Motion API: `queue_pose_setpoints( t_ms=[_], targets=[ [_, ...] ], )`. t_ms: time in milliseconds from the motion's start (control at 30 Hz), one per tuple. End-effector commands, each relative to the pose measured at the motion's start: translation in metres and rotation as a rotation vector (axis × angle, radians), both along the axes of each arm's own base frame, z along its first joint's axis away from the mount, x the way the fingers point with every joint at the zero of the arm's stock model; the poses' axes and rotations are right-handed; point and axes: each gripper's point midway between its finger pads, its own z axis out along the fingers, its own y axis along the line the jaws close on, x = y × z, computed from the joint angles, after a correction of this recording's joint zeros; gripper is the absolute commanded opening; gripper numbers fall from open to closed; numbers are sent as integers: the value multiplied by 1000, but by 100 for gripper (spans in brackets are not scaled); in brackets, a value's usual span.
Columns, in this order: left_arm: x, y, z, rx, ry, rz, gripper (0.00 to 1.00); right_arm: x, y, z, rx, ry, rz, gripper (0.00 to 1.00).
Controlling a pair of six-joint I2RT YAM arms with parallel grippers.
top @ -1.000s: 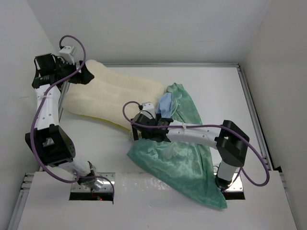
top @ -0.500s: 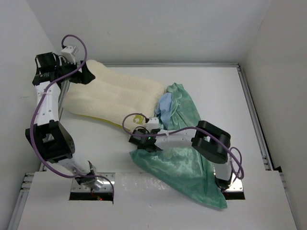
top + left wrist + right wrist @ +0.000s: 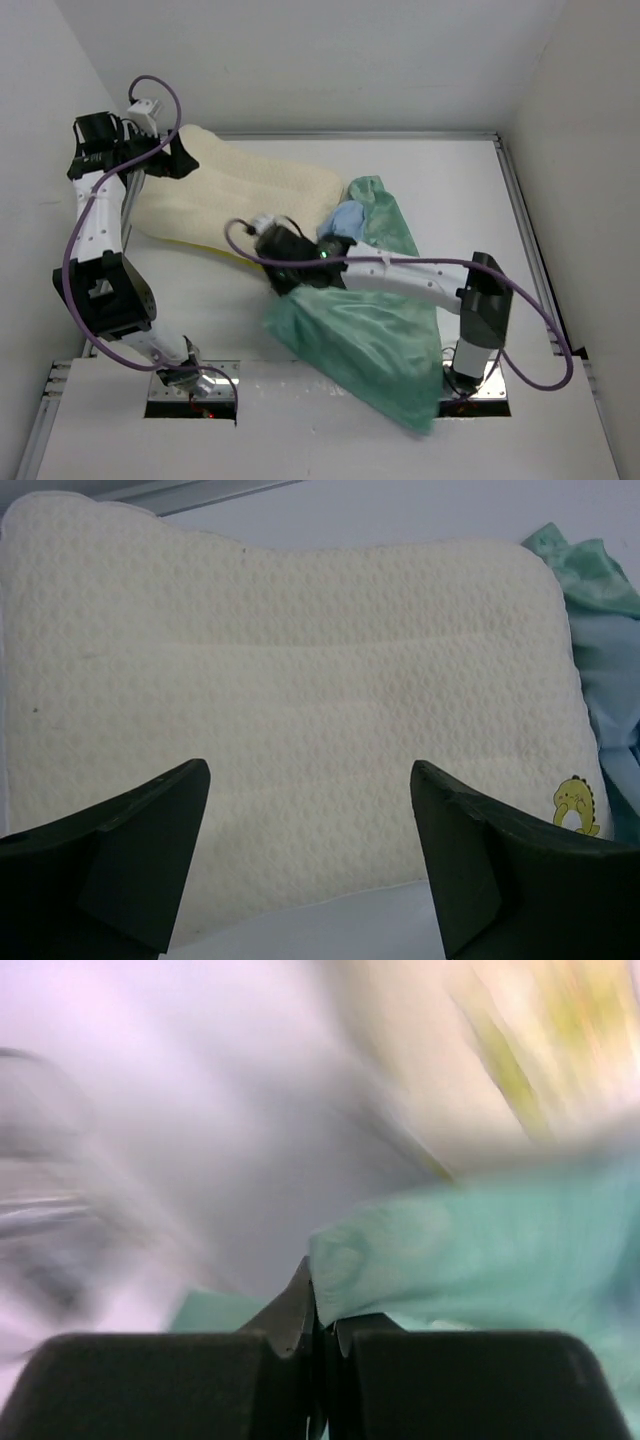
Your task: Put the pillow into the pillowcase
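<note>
White table [image 3: 450, 180], pillow [image 3: 300, 680] (logo [image 3: 574, 805] left-wrist only)

Blur and hidden corners
Right wrist view smears the shiny teal satin pillowcase [image 3: 480, 1250]; the left gripper [image 3: 308, 780] hides near corners of the cream quilted pillow [image 3: 290, 680].

Cream pillow [image 3: 300, 680] (dimpled, yellow logo [image 3: 574, 805]); teal-green pillowcase [image 3: 370, 345], light-blue patch.

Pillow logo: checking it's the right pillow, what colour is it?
Yellow; the logo sits near a corner of the cream pillow, clearest in the left wrist view.
</note>
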Motion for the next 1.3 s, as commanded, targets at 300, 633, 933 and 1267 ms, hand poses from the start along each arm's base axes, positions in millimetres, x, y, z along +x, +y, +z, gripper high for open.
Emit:
queue_pose_setpoints(
  t_ms=[300, 633, 933, 1267],
  targets=[
    [11, 82, 91, -37, -259, 265, 80, 146, -58, 375, 959, -490, 252, 0],
    [16, 49, 78, 13, -224, 114, 77, 283, -421, 169, 81, -358, -969, 99],
    [-5, -112, -13, 198, 0, -442, 80, 242, -247, 153, -25, -402, -410, 43],
    [1, -100, -17, 121, 25, -292, 81, 175, -37, 123, 260, -370, -152, 82]
  ],
)
